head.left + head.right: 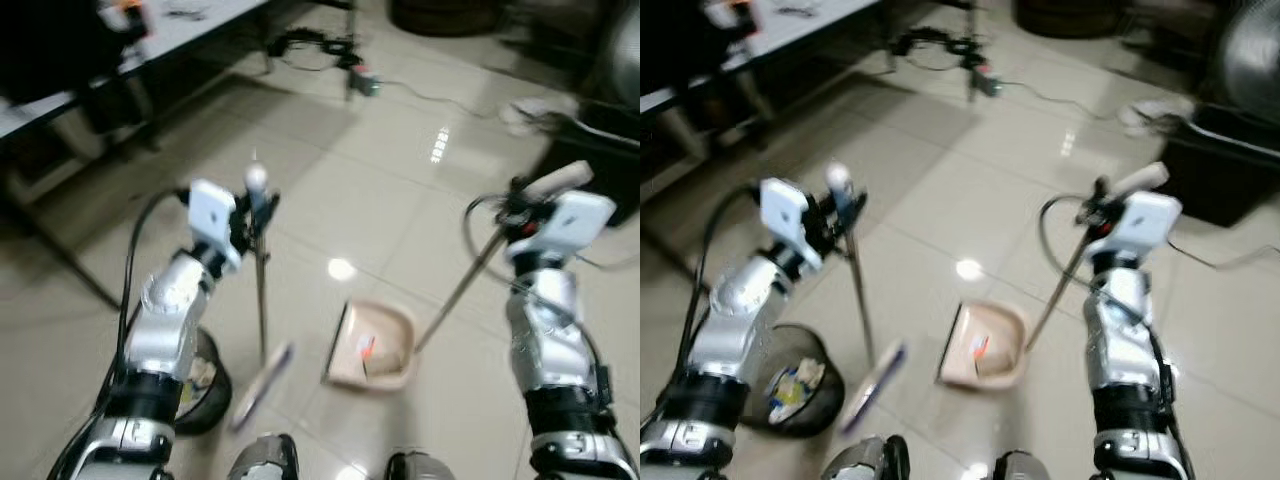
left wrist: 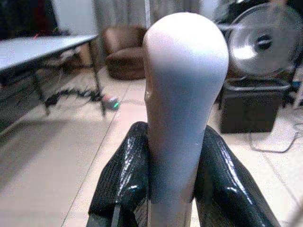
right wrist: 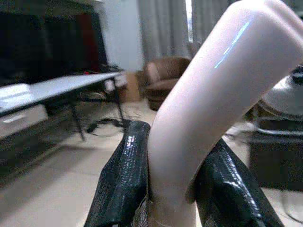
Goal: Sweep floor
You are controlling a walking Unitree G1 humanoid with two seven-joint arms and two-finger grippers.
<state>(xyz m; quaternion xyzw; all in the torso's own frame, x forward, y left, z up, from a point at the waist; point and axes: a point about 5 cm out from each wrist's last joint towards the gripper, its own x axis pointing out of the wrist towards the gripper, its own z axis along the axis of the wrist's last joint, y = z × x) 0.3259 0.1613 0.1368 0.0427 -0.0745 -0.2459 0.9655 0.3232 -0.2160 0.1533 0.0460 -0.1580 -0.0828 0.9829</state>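
Left gripper (image 1: pixel 258 212), centre-left, clamps the broom (image 1: pixel 262 300) handle top. Right gripper (image 1: pixel 522 205), right side, clamps the dustpan (image 1: pixel 372 346) handle; pan rests on tiled floor (image 1: pixel 380 150), lower centre.

Both head views look steeply down at the floor (image 1: pixel 400 170), sharing the dustpan (image 1: pixel 372 347) at 6 o'clock. Each wrist view sits right against its handle, facing level across the room; both share the table (image 2: pixel 33 49) at 10 o'clock.

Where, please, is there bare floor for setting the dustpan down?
Bare tiles lie ahead of the dustpan, up to the cables and table, and between both handles. It is crowded near the bin, broom and black box.
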